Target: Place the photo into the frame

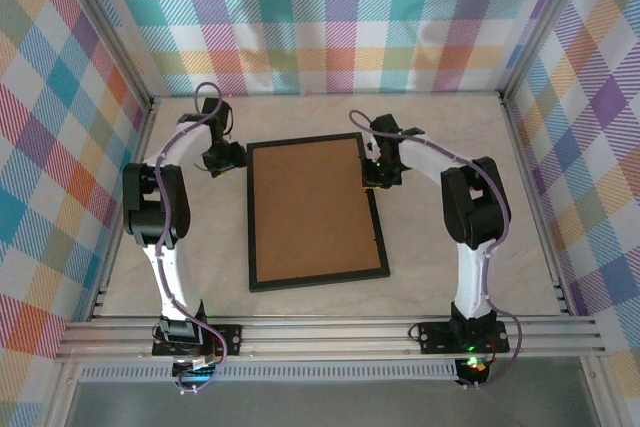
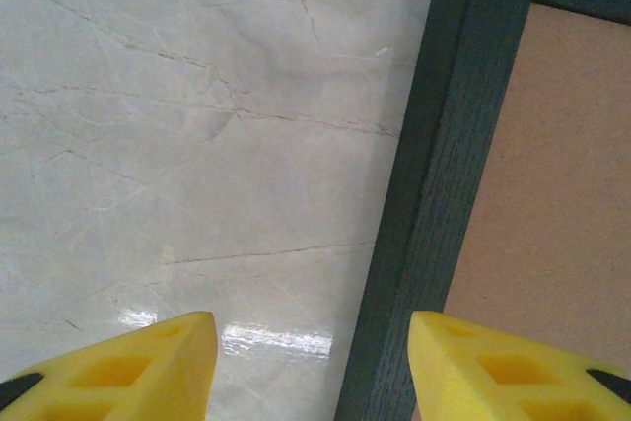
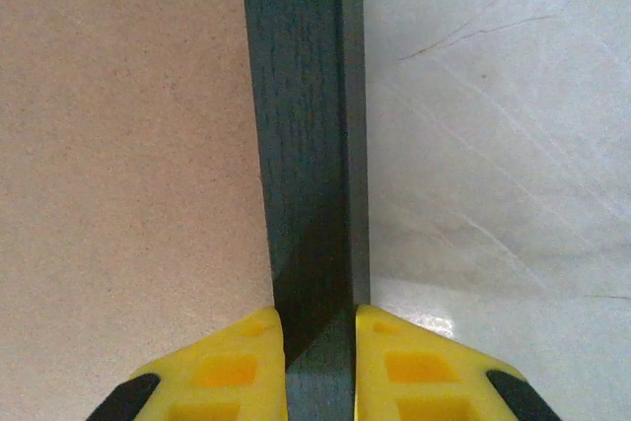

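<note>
Thin black rectangular picture frame (image 1: 315, 209) lay brown board up on pale marbled table (image 2: 197, 145), right gripper (image 3: 318, 317) clamped on its right rail, left gripper (image 2: 311, 327) jaws apart, straddling its left rail near the far corner

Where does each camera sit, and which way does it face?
Top external: above and behind the arm bases, looking down at the pale marbled table; both arms flank the thin black rectangular frame, brown board up.
Left wrist: on the left arm, looking down past open left tool at table and frame rail.
Right wrist: on the right arm, looking down; right tool pinches the opposite rail.
Shared: frame and table, in all three.
</note>
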Robot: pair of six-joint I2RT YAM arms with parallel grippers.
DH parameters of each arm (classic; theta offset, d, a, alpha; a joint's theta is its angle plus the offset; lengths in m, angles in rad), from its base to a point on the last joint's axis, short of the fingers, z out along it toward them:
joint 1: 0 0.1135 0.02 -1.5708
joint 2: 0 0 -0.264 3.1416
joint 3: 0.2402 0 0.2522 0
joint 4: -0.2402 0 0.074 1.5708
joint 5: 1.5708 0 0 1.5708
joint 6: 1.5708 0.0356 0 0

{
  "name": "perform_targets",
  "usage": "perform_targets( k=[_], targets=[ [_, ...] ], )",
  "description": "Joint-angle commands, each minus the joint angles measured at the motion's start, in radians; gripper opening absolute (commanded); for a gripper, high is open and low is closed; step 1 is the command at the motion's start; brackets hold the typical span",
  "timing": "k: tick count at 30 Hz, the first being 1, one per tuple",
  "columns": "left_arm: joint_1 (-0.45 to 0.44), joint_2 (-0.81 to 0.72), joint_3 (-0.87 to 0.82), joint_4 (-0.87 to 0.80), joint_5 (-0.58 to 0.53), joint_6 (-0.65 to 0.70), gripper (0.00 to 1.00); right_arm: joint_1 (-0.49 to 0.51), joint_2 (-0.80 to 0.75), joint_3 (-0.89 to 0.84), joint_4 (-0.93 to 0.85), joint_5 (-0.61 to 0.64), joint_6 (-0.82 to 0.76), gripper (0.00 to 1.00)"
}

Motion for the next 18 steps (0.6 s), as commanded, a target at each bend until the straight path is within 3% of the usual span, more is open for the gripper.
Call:
perform_targets(
  k=[1,6,12,18],
  targets=[
    [0.009,0.015,0.017,-0.053,0.015,0.021,0.55,-0.005,-0.027,-0.088,-0.013,-0.063,0.080,0.18],
    [0.008,0.025,0.000,-0.024,0.071,0.001,0.56,-0.003,-0.099,-0.154,0.043,-0.184,0.133,0.22],
    [-0.015,0.064,0.008,0.026,0.163,-0.021,0.59,-0.011,-0.082,-0.047,-0.014,-0.032,0.060,0.45],
    [-0.041,0.108,0.023,0.076,0.209,-0.061,0.63,-0.014,0.011,0.080,-0.047,0.062,0.012,0.50]
  ],
)
